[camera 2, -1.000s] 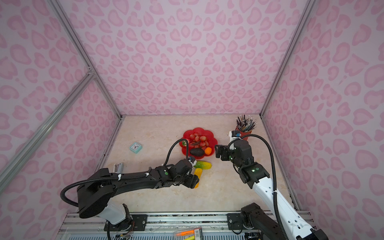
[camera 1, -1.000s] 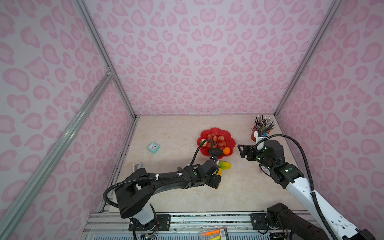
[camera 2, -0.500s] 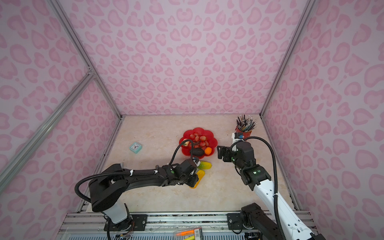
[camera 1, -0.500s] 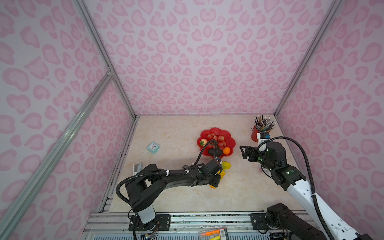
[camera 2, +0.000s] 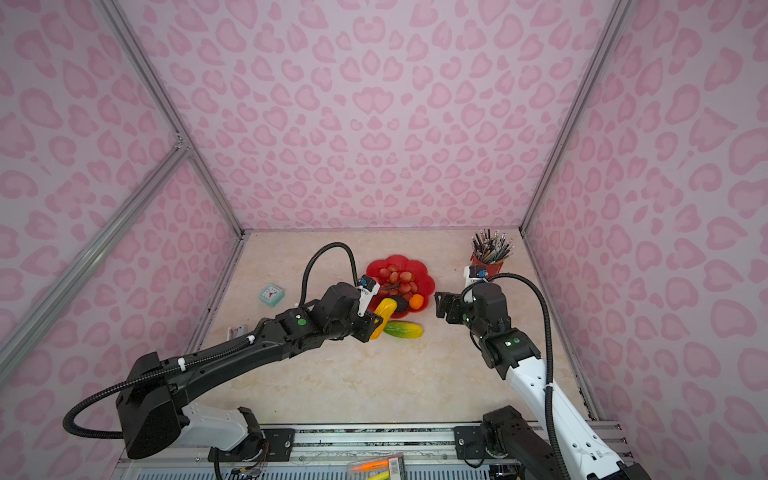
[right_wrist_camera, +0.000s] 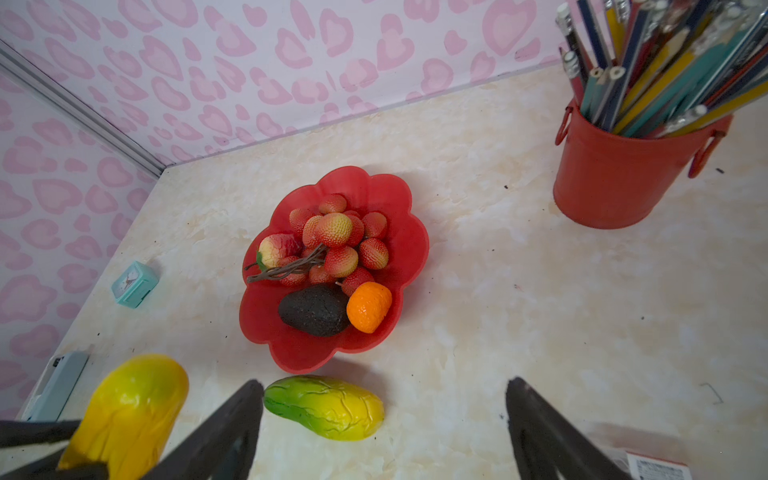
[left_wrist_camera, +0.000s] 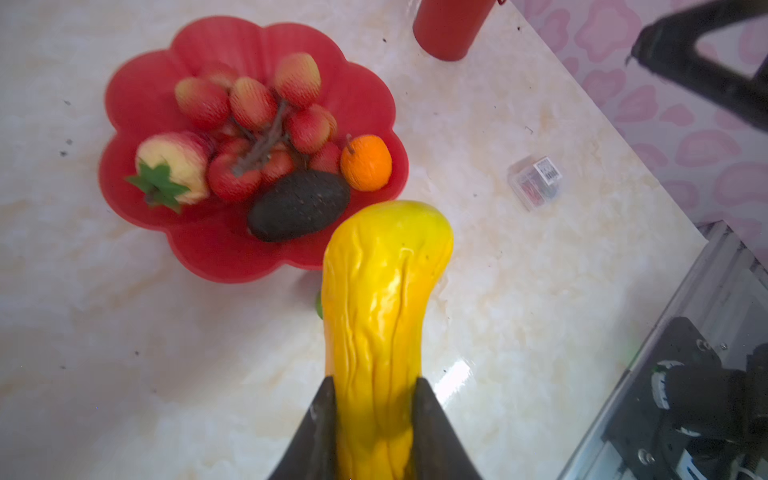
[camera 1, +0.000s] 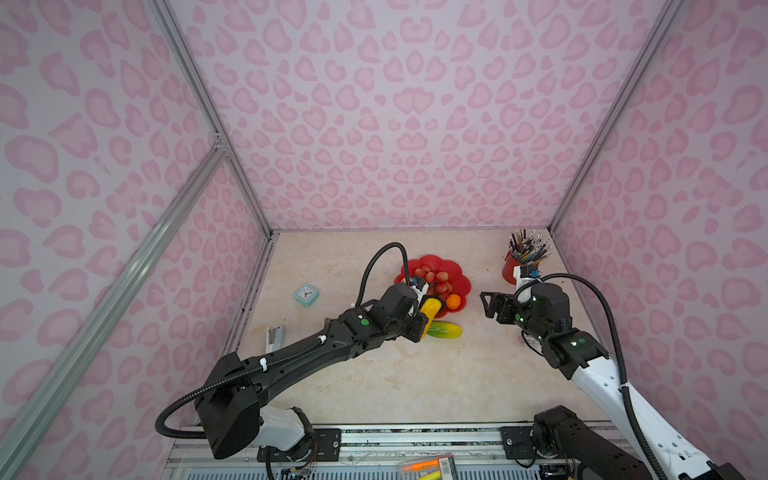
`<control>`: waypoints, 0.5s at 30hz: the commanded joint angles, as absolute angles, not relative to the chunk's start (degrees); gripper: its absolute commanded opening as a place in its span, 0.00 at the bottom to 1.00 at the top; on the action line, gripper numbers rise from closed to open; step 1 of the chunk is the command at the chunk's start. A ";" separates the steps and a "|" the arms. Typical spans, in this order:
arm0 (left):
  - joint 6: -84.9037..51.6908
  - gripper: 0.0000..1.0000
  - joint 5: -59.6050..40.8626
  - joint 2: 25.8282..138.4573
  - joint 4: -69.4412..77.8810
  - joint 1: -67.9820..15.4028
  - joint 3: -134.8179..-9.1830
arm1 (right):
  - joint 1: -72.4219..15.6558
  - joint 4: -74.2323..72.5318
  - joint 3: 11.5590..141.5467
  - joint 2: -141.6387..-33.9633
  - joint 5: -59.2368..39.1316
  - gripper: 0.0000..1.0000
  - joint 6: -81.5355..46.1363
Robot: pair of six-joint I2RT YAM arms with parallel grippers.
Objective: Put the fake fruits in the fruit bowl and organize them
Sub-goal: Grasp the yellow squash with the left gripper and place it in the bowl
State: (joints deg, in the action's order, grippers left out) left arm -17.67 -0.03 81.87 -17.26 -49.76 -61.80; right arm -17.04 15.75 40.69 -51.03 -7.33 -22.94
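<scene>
Two arms work the table. The left gripper (camera 1: 417,324) is clamped on one yellow-orange oblong (left_wrist_camera: 382,291). The right gripper (camera 1: 494,306) hangs wide open and empty beside the one fruit bowl (right_wrist_camera: 413,249). One pencil cup (right_wrist_camera: 623,178) stands apart.

Six fruits:
- Four lie in the bowl: grape bunch (right_wrist_camera: 340,241), strawberry (right_wrist_camera: 276,249), black-green lump (right_wrist_camera: 313,309), small orange (right_wrist_camera: 369,306).
- One is held.
- One green-yellow oblong (right_wrist_camera: 324,407) lies on the table near the bowl's rim.

One clock (camera 1: 306,295) sits far left.

A second ago the left jaws stood wider, low at the table; now the oblong is lifted. Fruit covers the bowl's centre, and the fingers hide the oblong's lower end.
</scene>
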 commanded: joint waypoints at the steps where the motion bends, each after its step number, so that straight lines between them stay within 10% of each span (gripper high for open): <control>1: -6.04 0.29 -3.92 86.09 -20.00 -48.05 -67.16 | -16.85 14.48 40.44 -50.98 -7.65 0.91 -23.03; 15: 10.73 0.27 3.30 108.33 -24.65 -44.45 -85.37 | -14.51 17.07 39.78 -47.79 -8.09 0.91 -21.01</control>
